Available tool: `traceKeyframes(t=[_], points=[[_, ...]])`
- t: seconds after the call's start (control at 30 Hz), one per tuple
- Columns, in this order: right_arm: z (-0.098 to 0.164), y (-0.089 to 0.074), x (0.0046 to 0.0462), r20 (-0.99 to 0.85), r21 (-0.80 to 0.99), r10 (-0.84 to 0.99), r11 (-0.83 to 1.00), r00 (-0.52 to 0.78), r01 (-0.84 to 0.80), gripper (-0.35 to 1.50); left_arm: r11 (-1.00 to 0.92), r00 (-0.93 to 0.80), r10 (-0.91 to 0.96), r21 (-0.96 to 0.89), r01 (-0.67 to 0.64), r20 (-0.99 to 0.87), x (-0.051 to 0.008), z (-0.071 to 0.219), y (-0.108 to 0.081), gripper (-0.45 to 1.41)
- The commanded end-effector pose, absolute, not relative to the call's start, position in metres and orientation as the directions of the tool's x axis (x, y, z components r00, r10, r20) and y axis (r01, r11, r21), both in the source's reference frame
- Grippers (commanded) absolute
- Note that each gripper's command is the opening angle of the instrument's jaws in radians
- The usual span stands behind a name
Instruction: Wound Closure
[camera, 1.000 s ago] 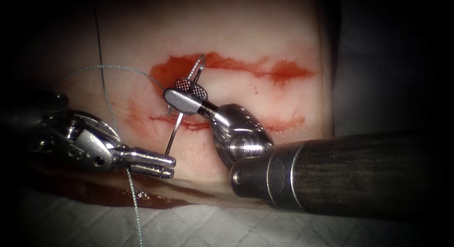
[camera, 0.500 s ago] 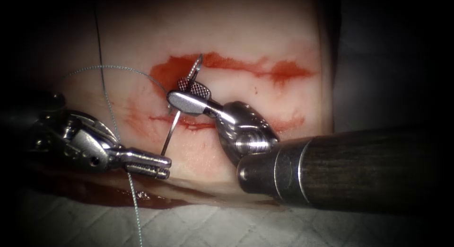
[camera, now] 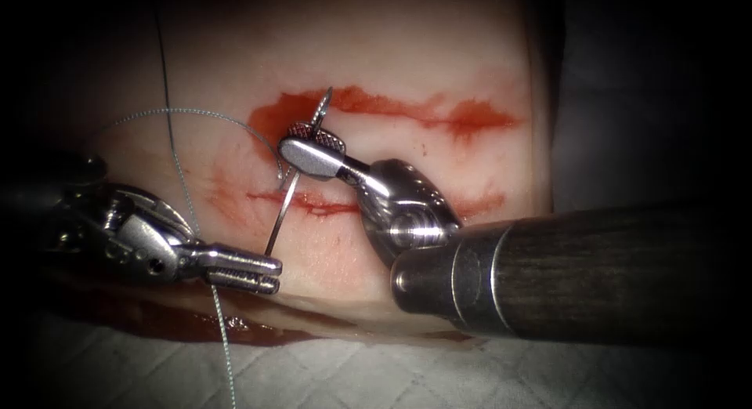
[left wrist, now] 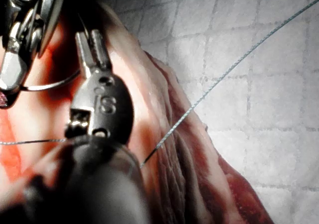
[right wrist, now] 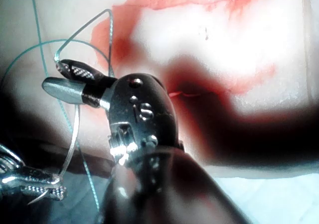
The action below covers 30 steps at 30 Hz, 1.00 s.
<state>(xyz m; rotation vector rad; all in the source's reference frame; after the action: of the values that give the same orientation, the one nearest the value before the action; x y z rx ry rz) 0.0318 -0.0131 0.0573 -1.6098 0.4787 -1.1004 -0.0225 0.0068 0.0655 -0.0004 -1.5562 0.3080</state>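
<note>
The curved needle (camera: 286, 209) is held clear of the tissue (camera: 407, 56) and slants across the left end of the cut (camera: 321, 208). My left tool (camera: 278, 272) is at the tissue's front edge, shut on the needle's lower end. My right tool (camera: 286, 141) comes in from the right. Its jaws are open, one on each side of the needle's upper part. From close up, the right jaws (right wrist: 51, 73) show a gap, and the needle (right wrist: 75, 129) runs down to the left tool (right wrist: 37, 184). Thread (camera: 180, 110) arcs left from the needle.
Red fluid (camera: 376, 105) streaks the tissue above the cut and raw meat shows at its front edge (camera: 196, 323). White quilted cloth (camera: 470, 378) lies in front. A second strand of thread (camera: 223, 338) hangs down past the left tool. The right shaft (camera: 595, 284) covers the lower right.
The right tool's jaws have narrowed around the needle and shifted slightly up and right. The left tool has drifted a little left, taking the needle's lower end with it.
</note>
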Motion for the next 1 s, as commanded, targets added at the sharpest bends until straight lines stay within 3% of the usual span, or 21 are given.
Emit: traceKeyframes(t=[0.03,0.13,0.33,0.37,0.43,0.5,0.63,0.77,0.9,0.93,0.97,1.0], points=[[0.0578,-0.013,0.0325,0.41,-0.912,-0.767,-0.357,0.493,0.204,-0.15,0.961,-0.017,0.195,-0.195,-0.195,0.981,-0.0231,0.066,0.0068,-0.45],[0.0579,-0.013,0.0325,0.404,-0.913,-0.772,-0.367,0.49,0.175,-0.35,0.961,-0.017,0.195,-0.195,-0.195,0.981,-0.0231,0.066,0.0069,-0.45],[0.0578,-0.013,0.0321,0.404,-0.912,-0.786,-0.383,0.469,0.143,-0.35,0.961,-0.014,0.195,-0.194,-0.196,0.981,-0.023,0.066,0.0069,-0.45],[0.0578,-0.013,0.032,0.402,-0.913,-0.787,-0.383,0.467,0.141,-0.35,0.967,-0.003,0.173,-0.17,-0.188,0.985,-0.023,0.0661,0.0071,0.17],[0.0577,-0.0128,0.032,0.407,-0.911,-0.785,-0.387,0.467,0.144,-0.35,0.981,0.015,0.079,-0.075,-0.181,0.997,-0.0231,0.0661,0.0074,0.63],[0.0578,-0.0127,0.032,0.412,-0.909,-0.782,-0.392,0.468,0.145,-0.35,0.986,0.003,-0.013,0.014,-0.166,1.0,-0.0231,0.066,0.0079,0.81],[0.0581,-0.0123,0.0319,0.501,-0.863,-0.736,-0.469,0.455,0.191,-0.35,0.989,-0.118,-0.131,0.122,-0.081,0.984,-0.0222,0.0643,0.0098,0.9],[0.0585,-0.0116,0.0316,0.593,-0.792,-0.645,-0.576,0.482,0.204,-0.35,0.975,-0.184,-0.224,0.222,-0.031,0.957,-0.0211,0.0626,0.0113,0.88],[0.0584,-0.0099,0.0308,0.605,-0.775,-0.629,-0.605,0.488,0.182,-0.35,0.925,-0.161,-0.353,0.37,0.088,0.922,-0.0195,0.0619,0.0125,0.64],[0.0581,-0.0095,0.0305,0.627,-0.758,-0.611,-0.623,0.483,0.196,-0.35,0.908,-0.153,-0.378,0.398,0.129,0.913,-0.019,0.0622,0.0125,0.51],[0.0578,-0.009,0.0301,0.631,-0.754,-0.609,-0.626,0.48,0.196,-0.35,0.879,-0.151,-0.42,0.443,0.177,0.895,-0.0183,0.0626,0.0124,0.16],[0.0574,-0.0081,0.0296,0.671,-0.717,-0.571,-0.661,0.472,0.221,-0.35,0.771,-0.172,-0.56,0.586,0.249,0.811,-0.0174,0.0636,0.0121,-0.45]])
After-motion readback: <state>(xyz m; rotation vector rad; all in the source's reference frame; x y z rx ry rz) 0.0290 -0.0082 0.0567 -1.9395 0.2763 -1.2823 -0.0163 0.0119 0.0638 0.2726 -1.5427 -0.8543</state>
